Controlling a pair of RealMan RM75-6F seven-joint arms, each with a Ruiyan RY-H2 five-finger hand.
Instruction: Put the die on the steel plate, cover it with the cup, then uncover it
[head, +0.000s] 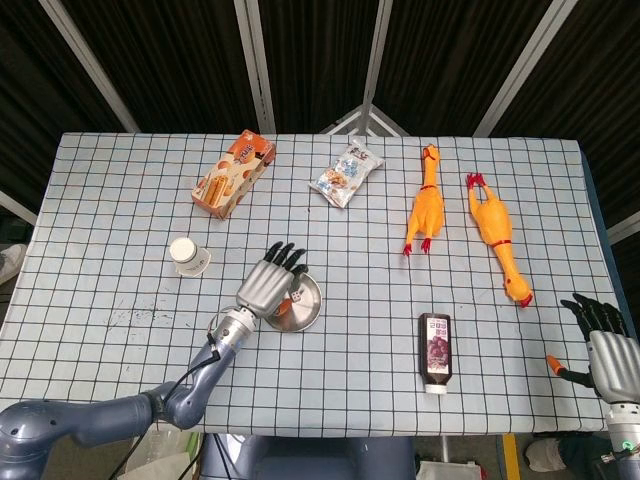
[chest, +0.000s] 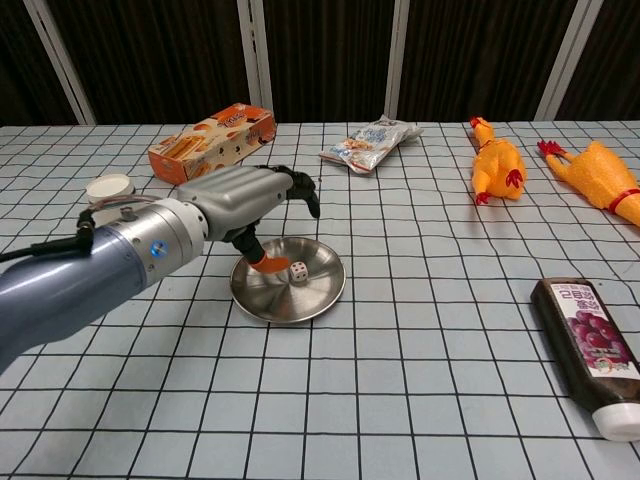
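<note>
Die sits free on the steel plate, centre-left. Left hand hovers above, fingers spread, empty. Next, cup, far left: light, thin-walled; grip its sides gently. Right hand idle, near right, fingers apart.

the left arm reaches in from the lower left, its grey forearm slanting up and rightward to the wrist. the left hand hangs palm down, knuckles up, with its black-tipped fingers spread apart and stretched forward, holding nothing. its orange-tipped thumb points downward beneath the palm. in the head view the same left hand shows its silver back, fingers fanned toward the upper right. the right hand sits at the far lower right corner, well apart from the left, silver back up, dark fingers pointing away and slightly spread, thumb out to the side, holding nothing.
</note>
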